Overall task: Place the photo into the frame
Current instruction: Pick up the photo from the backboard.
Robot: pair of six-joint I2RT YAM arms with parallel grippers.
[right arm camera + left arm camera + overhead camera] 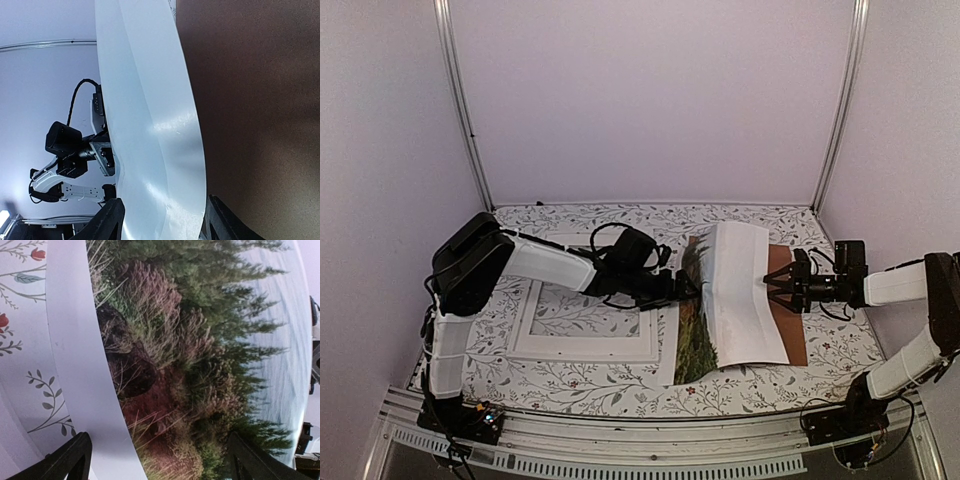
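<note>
The photo (735, 295) arches up off the table right of centre, its pale sky on top and its printed landscape (190, 365) facing left. My left gripper (692, 288) is at the photo's left edge, open, with one finger (70, 462) over the white margin and the other over the trees. My right gripper (772, 285) is at the right edge, its jaws apart on either side of the curled sheet (150, 130). The white frame (582, 350) lies flat on the left, under my left arm.
A brown backing board (792, 305) lies beneath the photo's right part and fills the right of the right wrist view (260, 100). The floral tablecloth (620, 395) covers the table. White walls and metal posts close in the back and sides.
</note>
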